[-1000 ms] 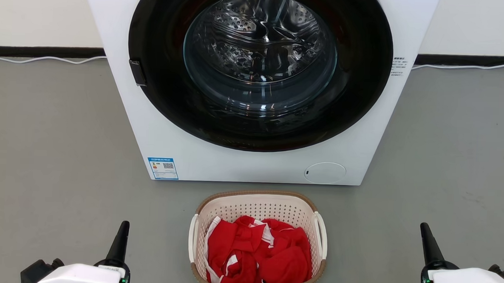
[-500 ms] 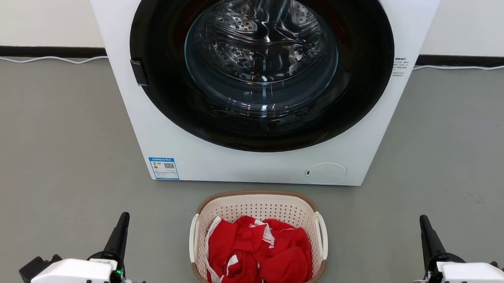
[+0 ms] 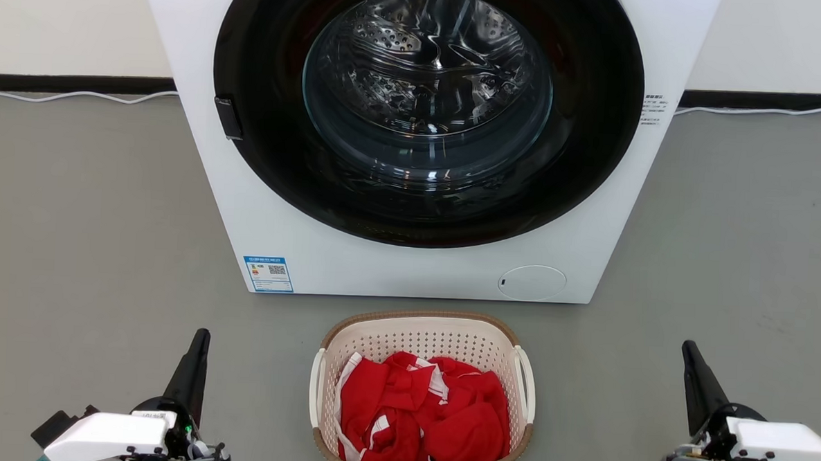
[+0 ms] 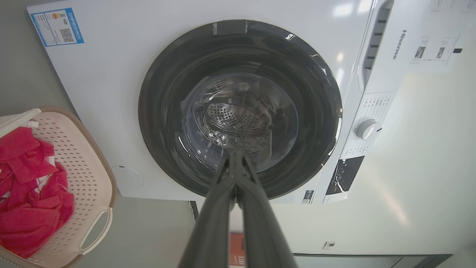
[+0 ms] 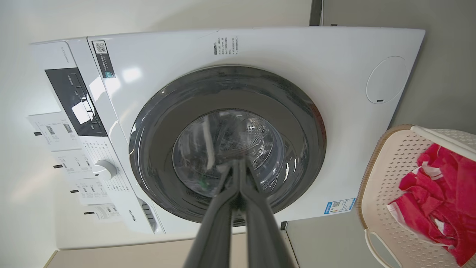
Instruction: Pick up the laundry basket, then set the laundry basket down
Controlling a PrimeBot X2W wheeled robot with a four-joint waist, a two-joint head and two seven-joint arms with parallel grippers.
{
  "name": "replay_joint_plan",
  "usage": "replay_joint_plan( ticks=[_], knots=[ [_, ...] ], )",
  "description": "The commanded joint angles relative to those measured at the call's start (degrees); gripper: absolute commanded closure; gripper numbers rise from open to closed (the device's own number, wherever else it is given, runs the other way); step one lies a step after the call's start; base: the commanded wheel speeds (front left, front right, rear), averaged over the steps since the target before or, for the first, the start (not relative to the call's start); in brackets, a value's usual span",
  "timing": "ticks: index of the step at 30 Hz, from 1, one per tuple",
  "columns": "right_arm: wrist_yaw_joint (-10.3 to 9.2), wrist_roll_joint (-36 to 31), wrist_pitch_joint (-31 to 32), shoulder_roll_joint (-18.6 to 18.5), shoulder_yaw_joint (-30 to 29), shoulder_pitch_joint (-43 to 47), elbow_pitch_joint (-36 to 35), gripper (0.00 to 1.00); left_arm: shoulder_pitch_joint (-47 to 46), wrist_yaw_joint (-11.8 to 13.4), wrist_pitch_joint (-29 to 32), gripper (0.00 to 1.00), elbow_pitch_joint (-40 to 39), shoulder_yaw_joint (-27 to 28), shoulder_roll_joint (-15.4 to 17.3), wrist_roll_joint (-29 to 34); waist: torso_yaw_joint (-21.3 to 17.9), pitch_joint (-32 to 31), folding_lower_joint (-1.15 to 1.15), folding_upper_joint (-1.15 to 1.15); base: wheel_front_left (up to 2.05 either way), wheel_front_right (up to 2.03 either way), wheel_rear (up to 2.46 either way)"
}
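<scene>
Cream perforated plastic basket [image 3: 423, 340] with brown woven-look rim, upright on grey floor [image 3: 91, 244] just in front of washer [image 3: 259, 203], small gap between. Centred between the two grippers, well apart from both. Fits either a basket awaiting a lift or one already put back down; cannot tell which.

Holds crumpled red clothes [image 3: 423, 415] with white trim, piled in the lower part, below rim, none over the edge. Door of washer shut; drum behind glass looks like bare metal.

Handling, judged: light, thin-walled, a bit flexible, smooth enough to slip on flat walls. Soft load, little weight, may slide if tipped. Likely best taken by the white loop handles, left [image 3: 316, 386] and right [image 3: 528, 388], one per side, to keep level; rim as fallback.

Grippers: left gripper [image 3: 197, 349] low at left, fingers pressed together tip to tip, gripping nothing, same in left wrist view [image 4: 235, 158]. Likewise right gripper [image 3: 692, 360] low at right, closed on nothing, same in right wrist view [image 5: 238, 165]
</scene>
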Motion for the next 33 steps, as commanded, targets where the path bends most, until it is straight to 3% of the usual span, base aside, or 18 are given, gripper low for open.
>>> replay_joint_plan(
  ticks=[1, 33],
  knots=[
    [0.42, 1.5, 0.6, -0.3, 1.1, -3.1, -1.9, 1.00, -3.2, -0.8, 0.4, 1.00, -1.8, 1.9, 0.8, -1.2, 0.0, 0.0, 0.00, 0.00, 0.00, 0.00, 0.00],
    [0.42, 1.5, 0.6, -0.3, 1.1, -3.1, -1.9, 1.00, -3.2, -0.8, 0.4, 1.00, -1.8, 1.9, 0.8, -1.2, 0.0, 0.0, 0.00, 0.00, 0.00, 0.00, 0.00]
  ],
)
